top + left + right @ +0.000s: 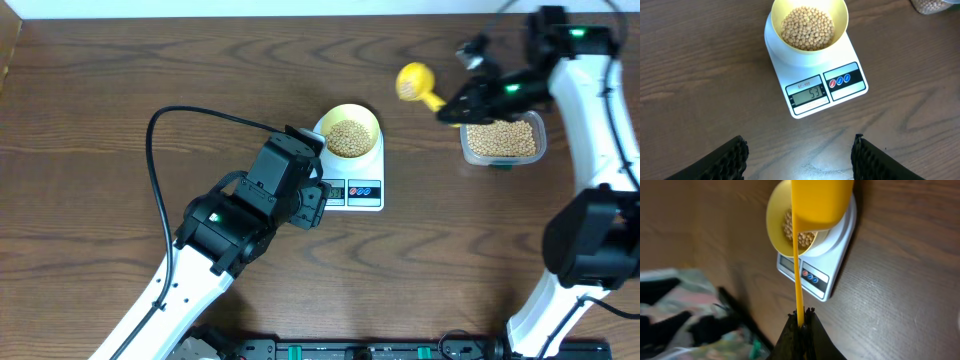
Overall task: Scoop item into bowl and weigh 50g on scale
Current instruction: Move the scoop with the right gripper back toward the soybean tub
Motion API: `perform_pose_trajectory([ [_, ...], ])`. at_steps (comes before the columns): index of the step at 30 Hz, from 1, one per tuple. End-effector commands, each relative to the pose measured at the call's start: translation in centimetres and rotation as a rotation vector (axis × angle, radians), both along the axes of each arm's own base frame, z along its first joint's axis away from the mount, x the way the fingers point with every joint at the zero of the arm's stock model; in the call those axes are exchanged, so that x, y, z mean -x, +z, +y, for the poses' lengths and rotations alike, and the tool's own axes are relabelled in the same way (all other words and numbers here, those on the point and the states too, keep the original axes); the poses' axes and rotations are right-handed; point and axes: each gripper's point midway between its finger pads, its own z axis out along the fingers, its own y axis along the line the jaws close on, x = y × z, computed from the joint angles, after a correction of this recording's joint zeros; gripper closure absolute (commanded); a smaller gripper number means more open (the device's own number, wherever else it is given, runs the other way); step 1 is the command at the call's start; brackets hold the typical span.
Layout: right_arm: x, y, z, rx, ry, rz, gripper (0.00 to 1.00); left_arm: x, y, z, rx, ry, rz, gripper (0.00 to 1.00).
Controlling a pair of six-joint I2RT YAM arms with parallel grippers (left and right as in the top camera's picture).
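The pale-yellow bowl (349, 128) sits on the white scale (372, 172) and holds tan beans (807, 27). The scale's display (809, 93) reads 53. My left gripper (799, 157) is open and empty, on the near side of the scale, apart from it. My right gripper (457, 108) is shut on the handle of the yellow scoop (413, 82), held in the air between the bowl and the clear tub (502, 139) of beans. In the right wrist view the scoop (820, 202) hangs in front of the bowl (775, 217) and scale (837, 245).
The clear tub of beans stands on the brown wooden table (100, 120) at the right, under my right arm. A black cable (160, 125) loops over the table left of the scale. A black rail runs along the front edge.
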Motion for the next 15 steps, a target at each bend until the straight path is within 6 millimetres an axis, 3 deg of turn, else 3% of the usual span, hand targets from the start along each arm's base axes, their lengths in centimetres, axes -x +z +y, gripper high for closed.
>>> perform_pose_trajectory([
  [1, -1.0, 2.6, -2.1, -0.139, -0.063, -0.059, 0.99, -0.4, 1.2, 0.1, 0.015, 0.014, -0.029, 0.31],
  [7, -1.5, 2.8, -7.0, -0.149, -0.178, -0.073, 0.99, -0.4, 1.3, 0.1, 0.015, 0.013, -0.029, 0.31],
  [15, 1.0, 4.6, -11.1, -0.262, -0.238, -0.089, 0.99, -0.4, 1.3, 0.1, 0.015, 0.013, -0.029, 0.31],
])
